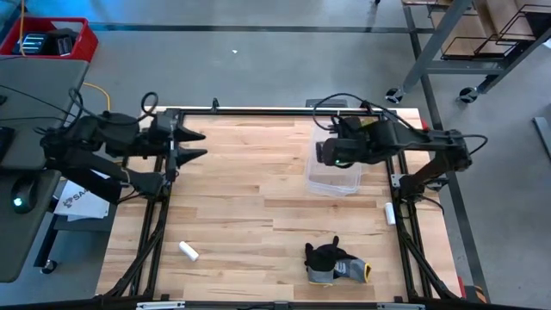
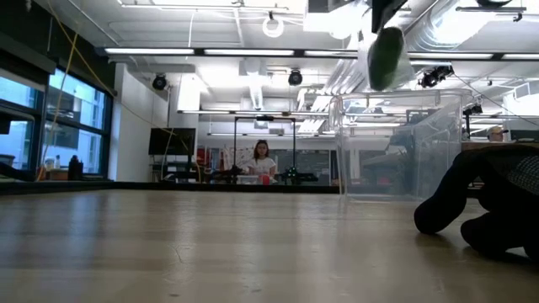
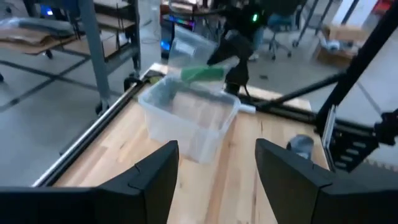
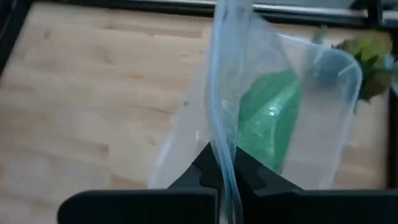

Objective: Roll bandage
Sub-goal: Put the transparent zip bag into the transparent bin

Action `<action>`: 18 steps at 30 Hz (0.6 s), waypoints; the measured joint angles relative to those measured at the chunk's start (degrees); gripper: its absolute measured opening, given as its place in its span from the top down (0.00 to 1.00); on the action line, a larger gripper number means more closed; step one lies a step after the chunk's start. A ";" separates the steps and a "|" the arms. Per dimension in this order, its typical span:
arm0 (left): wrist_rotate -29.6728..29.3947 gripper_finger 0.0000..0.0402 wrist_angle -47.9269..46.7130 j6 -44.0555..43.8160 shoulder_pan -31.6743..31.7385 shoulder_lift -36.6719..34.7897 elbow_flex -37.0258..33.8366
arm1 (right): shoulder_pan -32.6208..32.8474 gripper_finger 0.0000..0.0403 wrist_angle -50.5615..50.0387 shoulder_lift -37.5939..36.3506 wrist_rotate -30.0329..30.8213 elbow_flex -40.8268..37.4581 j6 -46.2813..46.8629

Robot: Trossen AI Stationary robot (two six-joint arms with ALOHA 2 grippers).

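The bandage (image 4: pixel 270 115) is a bright green roll inside a clear plastic bag (image 4: pixel 186 124). My right gripper (image 4: pixel 222 165) is shut on that bag and holds it above a clear plastic box (image 1: pixel 337 183) at the table's far right. In the low view the green roll (image 2: pixel 387 55) hangs over the box (image 2: pixel 400 143). My left gripper (image 1: pixel 203 145) stands open at the far left, its fingers pointing toward the box (image 3: pixel 186 124) and the bandage (image 3: pixel 202 73), with nothing between them. My right gripper pinches a ridge of the clear bag's film (image 4: pixel 222 140) between its two fingers, slanting down from above. The bag reaches out beyond the fingertips with the green roll inside it, lifted clear of the table and over the clear box.
A dark grey glove (image 1: pixel 334 263) lies near the front edge, right of the middle. A small white cylinder (image 1: pixel 188 251) lies at the front left, and another white piece (image 1: pixel 389 213) by the right frame rail. Bare wood lies between the two arms.
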 joint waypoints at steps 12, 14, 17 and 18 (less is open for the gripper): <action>1.13 0.48 3.57 -3.35 0.00 -2.78 -6.41 | -2.88 1.00 5.74 0.45 -4.10 -19.05 26.42; 1.39 0.48 3.62 -3.36 0.00 -2.77 -6.41 | -2.92 0.99 6.20 0.39 -5.03 -20.23 27.01; 1.21 0.48 3.75 -2.41 0.00 -2.73 -6.41 | -2.95 0.91 7.31 0.31 -7.11 -20.28 23.37; 1.02 0.48 4.09 -1.72 0.00 -2.73 -6.41 | -2.95 0.88 7.94 0.30 -7.75 -20.28 21.99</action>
